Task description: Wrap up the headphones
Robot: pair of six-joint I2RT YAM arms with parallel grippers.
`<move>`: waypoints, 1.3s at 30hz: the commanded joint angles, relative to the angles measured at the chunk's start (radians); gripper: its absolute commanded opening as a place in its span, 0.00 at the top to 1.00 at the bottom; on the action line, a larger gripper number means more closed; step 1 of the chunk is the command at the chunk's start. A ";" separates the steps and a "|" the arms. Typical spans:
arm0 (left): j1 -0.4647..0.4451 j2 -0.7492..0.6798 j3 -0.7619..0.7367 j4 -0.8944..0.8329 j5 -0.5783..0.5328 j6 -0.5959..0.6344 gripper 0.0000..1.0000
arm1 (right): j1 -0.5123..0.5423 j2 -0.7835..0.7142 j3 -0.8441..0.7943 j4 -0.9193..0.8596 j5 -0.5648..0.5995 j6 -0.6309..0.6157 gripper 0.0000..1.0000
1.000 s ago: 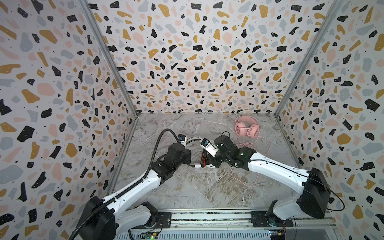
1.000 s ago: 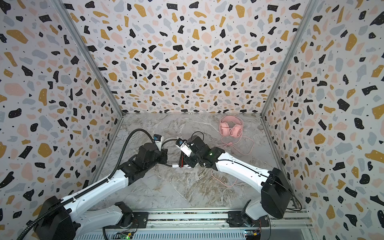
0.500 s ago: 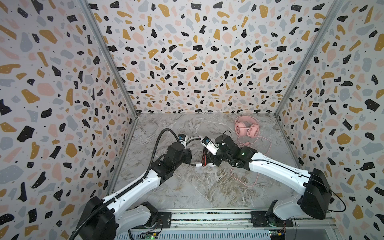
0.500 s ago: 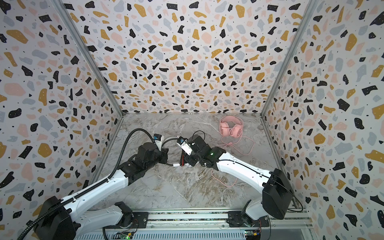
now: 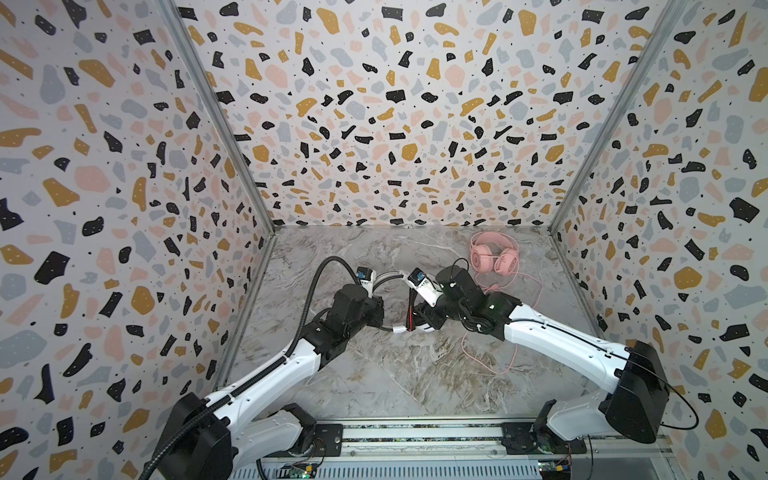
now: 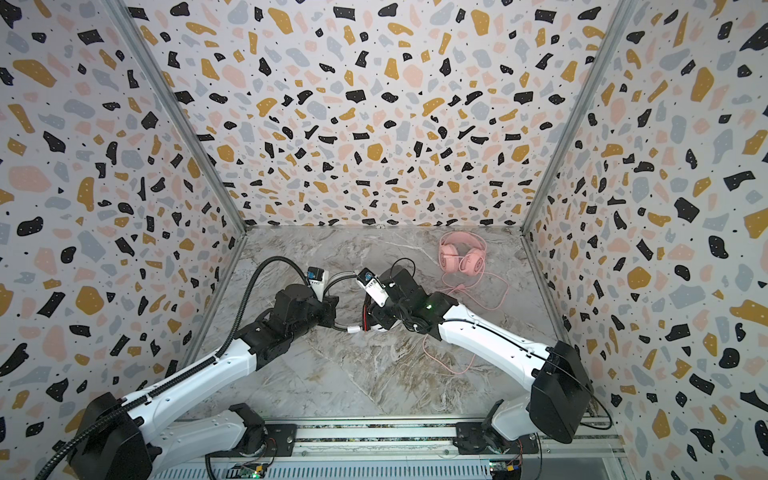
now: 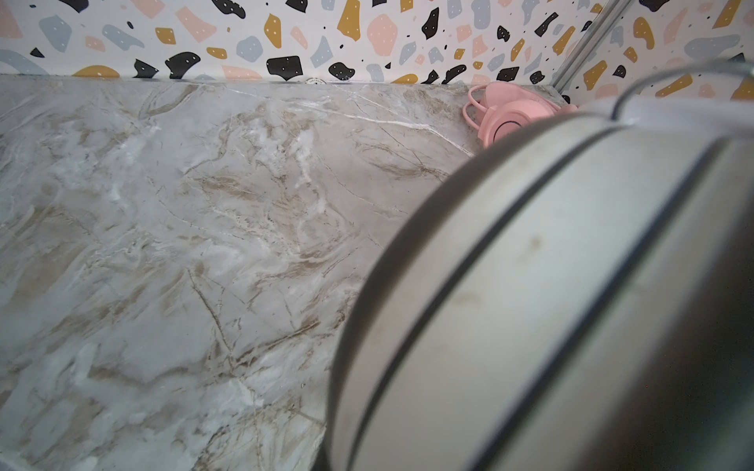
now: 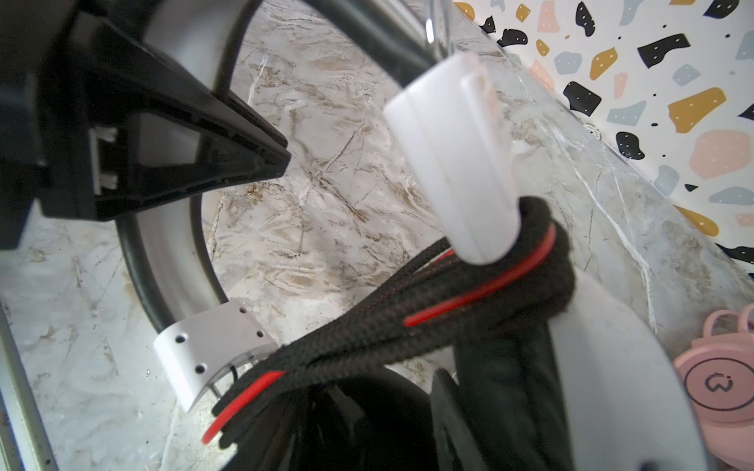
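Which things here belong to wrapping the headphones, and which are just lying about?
Belong to the job:
white headphones, in the middle
black cord, bundled
pink headphones, at the back
pink cord, lying loose

Just there:
marble tabletop
speckled walls
metal rail in front

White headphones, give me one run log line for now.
white headphones: centre, between left arm and right arm | black cable: bundled strands | pink headphones: back right, unwrapped
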 commanded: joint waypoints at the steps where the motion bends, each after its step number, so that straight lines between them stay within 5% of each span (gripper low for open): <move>1: -0.022 -0.027 -0.014 -0.039 0.155 0.041 1.00 | -0.074 -0.076 0.050 0.075 0.097 0.043 0.48; 11: -0.020 -0.007 -0.041 -0.040 0.147 0.030 1.00 | -0.088 -0.108 0.045 0.101 0.023 0.062 0.73; 18: -0.020 0.017 -0.032 -0.042 0.144 0.034 1.00 | -0.104 -0.121 0.039 0.112 -0.021 0.084 0.55; 39: 0.010 0.082 -0.044 -0.034 0.149 0.036 1.00 | -0.137 -0.234 -0.022 0.234 -0.219 0.202 0.52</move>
